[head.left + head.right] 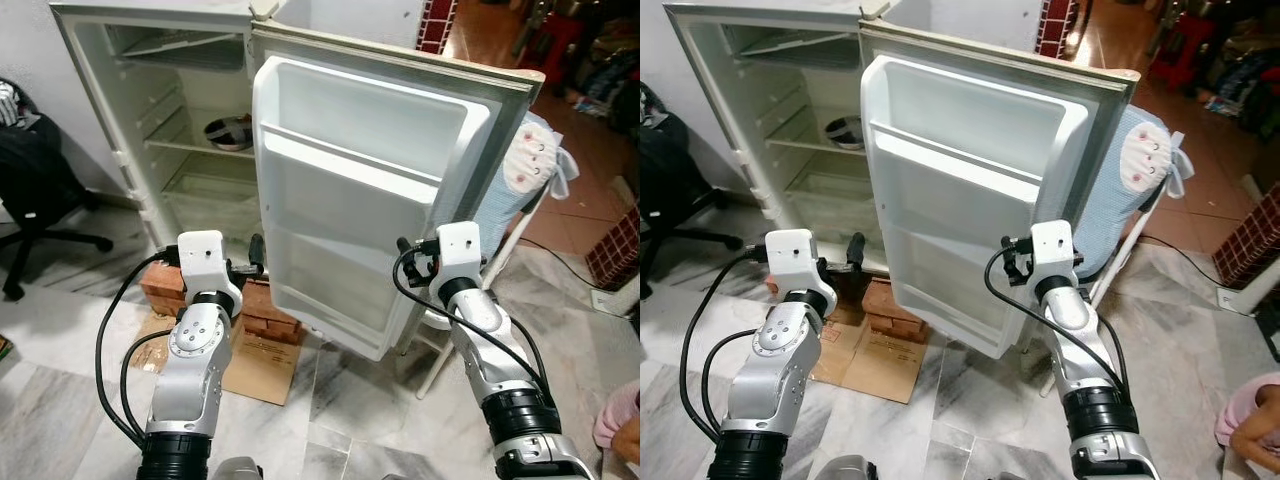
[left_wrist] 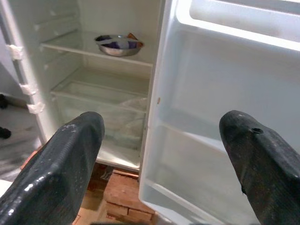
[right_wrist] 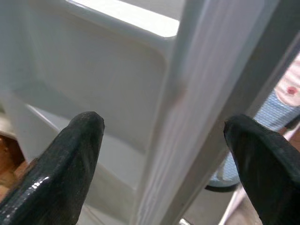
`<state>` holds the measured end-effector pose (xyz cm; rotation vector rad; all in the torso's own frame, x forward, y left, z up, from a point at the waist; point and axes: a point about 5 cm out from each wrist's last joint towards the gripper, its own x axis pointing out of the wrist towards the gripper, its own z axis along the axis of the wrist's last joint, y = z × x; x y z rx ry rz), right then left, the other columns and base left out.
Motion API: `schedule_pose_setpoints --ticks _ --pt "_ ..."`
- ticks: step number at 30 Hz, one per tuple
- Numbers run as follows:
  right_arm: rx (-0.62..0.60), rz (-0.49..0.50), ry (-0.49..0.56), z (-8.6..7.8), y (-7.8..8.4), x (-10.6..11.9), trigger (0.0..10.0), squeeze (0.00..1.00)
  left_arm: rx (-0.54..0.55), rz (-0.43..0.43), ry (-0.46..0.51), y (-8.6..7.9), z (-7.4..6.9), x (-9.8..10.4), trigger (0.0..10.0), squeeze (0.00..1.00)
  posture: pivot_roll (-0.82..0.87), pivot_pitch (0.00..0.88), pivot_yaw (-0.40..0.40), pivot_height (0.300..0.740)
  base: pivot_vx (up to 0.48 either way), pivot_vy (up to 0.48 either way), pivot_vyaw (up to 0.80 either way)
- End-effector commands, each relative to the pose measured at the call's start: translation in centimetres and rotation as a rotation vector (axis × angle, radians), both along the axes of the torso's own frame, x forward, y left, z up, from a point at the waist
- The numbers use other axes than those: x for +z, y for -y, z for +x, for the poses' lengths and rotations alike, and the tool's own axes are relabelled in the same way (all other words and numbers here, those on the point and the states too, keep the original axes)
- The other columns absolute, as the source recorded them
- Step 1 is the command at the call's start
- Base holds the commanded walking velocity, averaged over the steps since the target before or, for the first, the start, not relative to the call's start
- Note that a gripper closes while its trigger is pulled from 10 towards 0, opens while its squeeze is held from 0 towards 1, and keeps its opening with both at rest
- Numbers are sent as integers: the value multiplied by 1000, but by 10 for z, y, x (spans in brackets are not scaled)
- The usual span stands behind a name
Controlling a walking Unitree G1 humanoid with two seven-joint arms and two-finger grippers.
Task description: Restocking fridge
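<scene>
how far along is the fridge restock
Done: the fridge door stands wide open. In hand: nothing; the left gripper and right gripper are open and empty, the right straddling the door's edge. Left: nearly everything; the shelves hold just a metal bowl.

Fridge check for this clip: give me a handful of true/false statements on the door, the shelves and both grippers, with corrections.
1. The fridge door is open. True.
2. A metal bowl sits on a shelf inside the fridge. True.
3. The door's racks are packed with bottles. False: they hold nothing.
4. The right gripper is shut on a carton. False: it is open, its fingers either side of the door's edge.
5. The left gripper is open and holds nothing. True.
6. The fridge stands straight on the floor. False: it rests on bricks.
</scene>
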<state>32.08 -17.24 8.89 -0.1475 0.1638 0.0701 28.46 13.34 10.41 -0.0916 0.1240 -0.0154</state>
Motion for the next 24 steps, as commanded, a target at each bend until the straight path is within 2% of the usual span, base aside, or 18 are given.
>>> schedule_pose_setpoints --ticks 1,3,5,7,9,12,16,18,19,21,23,24 --pt "-1 17 8 5 6 6 10000 0 8 9 -16 -2 -2 -2 10000 0 3 2 -7 740 0 0 0" --pt "15 36 -6 6 7 5 10000 0 10 10 -18 -3 -2 -3 10000 0 3 2 -7 740 0 0 0" --pt "115 44 -89 7 6 -3 10000 0 12 11 -20 -4 -2 -2 10000 0 7 3 -8 740 0 0 0" --pt "132 62 -87 7 6 -2 10000 0 12 11 -20 -4 -2 -2 10000 0 9 4 -7 740 0 0 0" --pt "152 -34 -141 8 11 -9 10000 0 10 12 -25 -3 -3 -3 10000 0 5 4 -6 740 0 0 0" --pt "74 -41 -140 14 18 -9 10000 0 5 15 -29 -2 -3 -3 10000 0 6 6 -1 740 0 0 0" --pt "34 -28 -105 23 17 -2 10000 0 1 16 -31 -1 -2 -3 10000 0 5 8 2 740 0 0 0" --pt "20 12 -59 33 10 9 10000 0 -8 20 -36 0 -2 -4 10000 0 12 7 4 740 0 0 0" --pt "25 47 -10 41 0 21 10000 0 -12 22 -41 1 -2 -4 10000 0 15 7 3 740 0 0 0" --pt "36 70 10 45 -5 26 10000 0 -8 26 -47 0 -2 -4 10000 0 19 6 2 740 0 0 0" --pt "75 100 28 47 -13 30 10000 0 24 29 -60 -5 -4 -5 10000 0 24 6 0 740 0 0 0" --pt "138 141 47 47 -21 34 10000 0 90 21 -74 -15 -8 -6 10000 0 26 7 -2 740 0 0 0"
